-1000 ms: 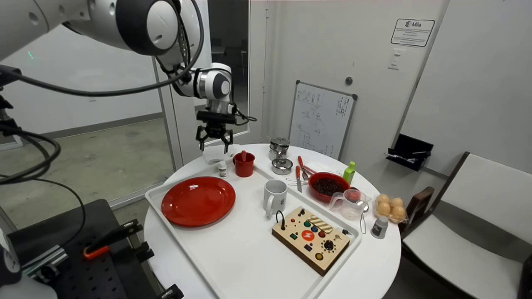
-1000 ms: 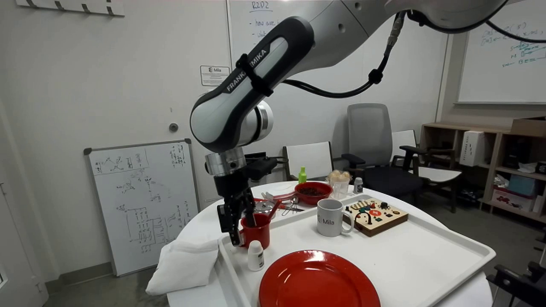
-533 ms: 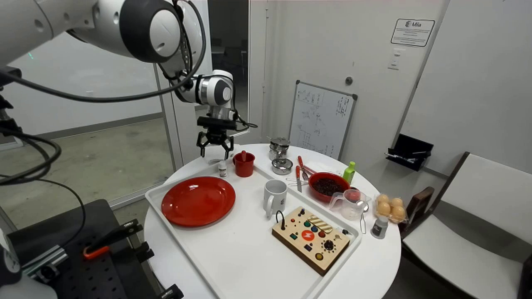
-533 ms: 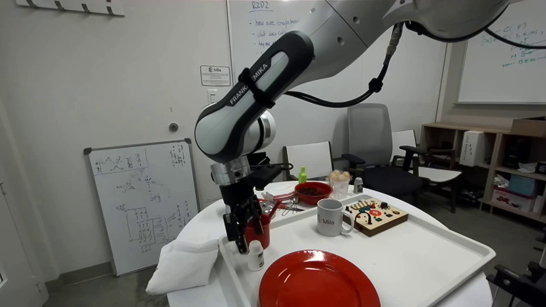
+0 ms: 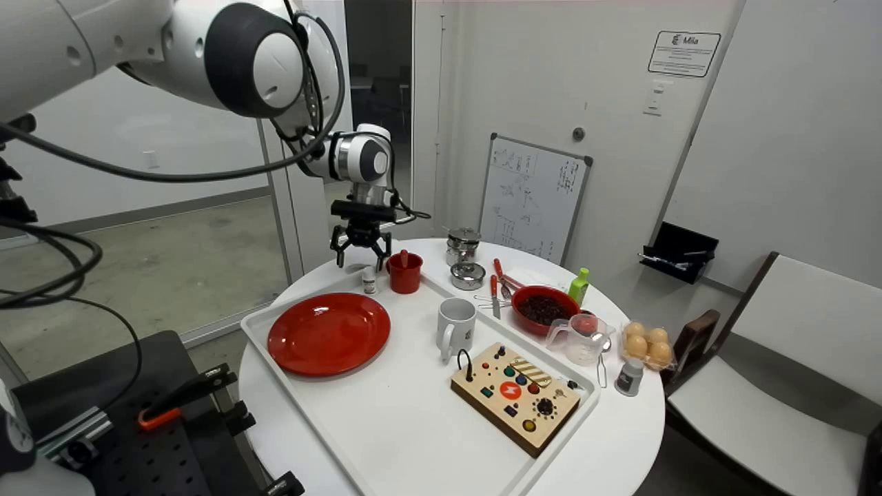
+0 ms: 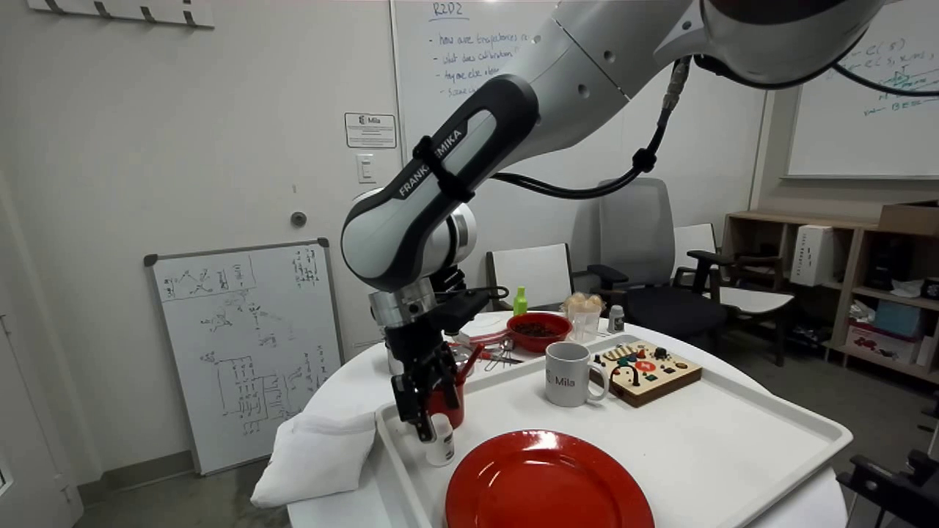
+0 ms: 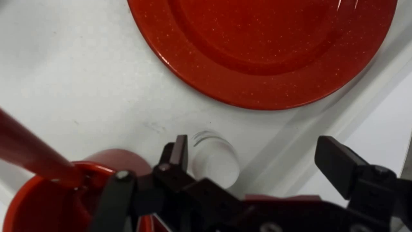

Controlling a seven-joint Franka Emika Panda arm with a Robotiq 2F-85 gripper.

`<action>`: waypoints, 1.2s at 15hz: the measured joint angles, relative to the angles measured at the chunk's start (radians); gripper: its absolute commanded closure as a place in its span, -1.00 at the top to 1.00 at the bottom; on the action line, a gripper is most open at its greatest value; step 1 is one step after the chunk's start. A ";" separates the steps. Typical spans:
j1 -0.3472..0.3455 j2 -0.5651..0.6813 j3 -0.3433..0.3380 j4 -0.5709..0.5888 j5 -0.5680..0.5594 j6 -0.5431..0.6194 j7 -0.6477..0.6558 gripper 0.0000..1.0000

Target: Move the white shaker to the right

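- Wrist view: a gripper (image 7: 252, 154) spreads its fingers wide, with the white shaker (image 7: 216, 162) seen between them, close to the finger at left; whether that finger touches it cannot be told.
- At left, a red handle (image 7: 35, 154) leans out of a red cup (image 7: 32, 203). A red plate (image 7: 257, 48) lies near the shaker but apart from it, on the white tray (image 7: 96, 96).
- In an exterior view, the gripper hangs over the tray's far end, fingers parted and pointing down. The white shaker stands upright there, just left of the red cup and on the far side of the red plate.
- Nearer on the tray, to the right, are a pale gray mug (image 5: 456, 320) and a wooden box (image 5: 496, 403) set with knobs and colored buttons. Past the tray's right side, a red bowl (image 5: 532, 326) of dark contents, a green bottle (image 5: 578, 288) and brown eggs (image 5: 636, 346) share the round white table (image 5: 620, 441).
- In an exterior view, the arm (image 6: 499, 125) reaches down from the right. A fingertip overlaps the shaker's left side in the line of sight; contact cannot be judged. The red cup, on the far side, is partly hidden by the gripper.
- At left, a white cushion (image 6: 319, 462) rests on the table's edge, outside the tray. Farther off, a whiteboard (image 6: 246, 359) covered in writing leans against the wall (image 6: 183, 147).
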 measured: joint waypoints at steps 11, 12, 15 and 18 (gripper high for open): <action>0.000 0.069 -0.010 0.120 0.000 -0.038 -0.002 -0.13; 0.000 0.076 -0.010 0.131 0.000 -0.040 -0.002 -0.29; 0.001 0.094 -0.010 0.159 0.000 -0.046 -0.002 -0.74; 0.001 0.103 -0.010 0.182 0.000 -0.056 -0.002 -0.81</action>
